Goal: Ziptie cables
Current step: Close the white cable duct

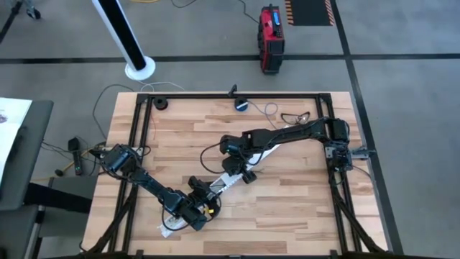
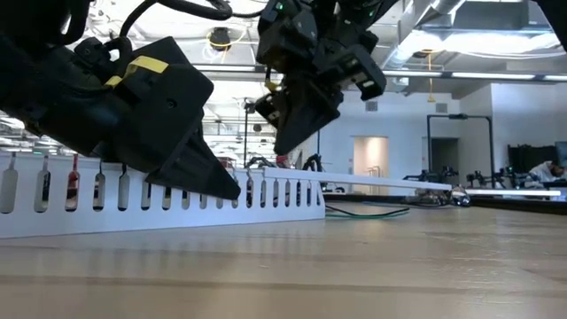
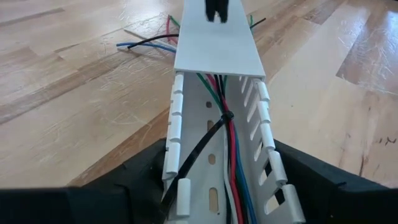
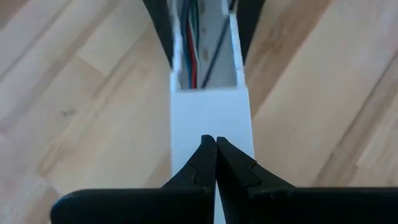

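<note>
A long white slotted duct (image 3: 214, 186) lies on the wooden table, running from near left to the middle (image 1: 215, 188). Inside it lie the cables (image 3: 231, 155), red, green, blue, black and white, with a black ziptie (image 3: 219, 119) around them. Their loose ends (image 3: 146, 42) stick out at the far end. A flat white cover (image 3: 214, 46) sits on top of the duct's far part. My left gripper (image 1: 195, 210) straddles the duct's near part. My right gripper (image 4: 216, 144) is shut over the cover. My left gripper has the duct between its two fingers, one finger (image 3: 140, 177) outside each slotted side wall (image 3: 173, 143), near the duct's near-left end. The fingers slant down along the duct, which rests on the table. My right gripper sets its shut fingertips (image 4: 205, 155) on the cover's top face (image 4: 211, 115), close to the cover's end over the duct. It comes slanting down from above; whether it truly touches, I cannot tell.
A small round blue-black device (image 1: 241, 105) with a pale cord (image 1: 270, 109) lies near the far edge, with a dark wire loop (image 1: 296, 115) to its right and a black foot (image 1: 161, 103) at the far left. A black frame (image 1: 134, 129) edges the table.
</note>
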### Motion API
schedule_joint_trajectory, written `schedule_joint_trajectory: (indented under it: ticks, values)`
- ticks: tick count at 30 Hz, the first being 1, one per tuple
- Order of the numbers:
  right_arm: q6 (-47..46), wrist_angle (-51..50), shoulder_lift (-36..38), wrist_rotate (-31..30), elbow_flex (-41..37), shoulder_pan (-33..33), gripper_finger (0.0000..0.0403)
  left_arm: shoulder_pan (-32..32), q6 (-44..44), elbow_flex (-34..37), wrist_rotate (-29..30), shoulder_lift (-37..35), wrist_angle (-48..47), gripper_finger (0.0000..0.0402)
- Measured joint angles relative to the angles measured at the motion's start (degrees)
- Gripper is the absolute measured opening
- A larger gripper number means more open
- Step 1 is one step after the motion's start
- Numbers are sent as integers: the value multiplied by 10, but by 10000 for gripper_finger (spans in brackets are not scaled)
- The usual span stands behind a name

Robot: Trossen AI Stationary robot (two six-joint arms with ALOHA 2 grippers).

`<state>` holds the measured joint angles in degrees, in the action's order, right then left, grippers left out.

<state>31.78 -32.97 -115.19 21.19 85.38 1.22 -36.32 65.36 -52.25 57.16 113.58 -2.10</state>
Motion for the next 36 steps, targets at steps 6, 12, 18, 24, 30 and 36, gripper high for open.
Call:
schedule_joint_trajectory:
  ticks: [6,12,18,24,30,36]
  values:
    - [-2,0,3,5,0,-5,6,23,-25,0,-55,0,-17,245]
    - [-3,1,3,5,0,-5,6,42,-44,0,-102,-2,-14,245]
    - [-3,-6,3,7,0,-6,6,52,-49,0,-125,-2,-13,254]
    - [-5,-26,3,13,0,-8,6,57,-55,0,-154,-2,-15,272]
    - [-5,-33,3,13,0,-8,6,60,-72,-3,-163,-3,-18,281]
    - [-7,-40,3,13,0,-8,6,62,-95,-19,-161,-2,-31,284]
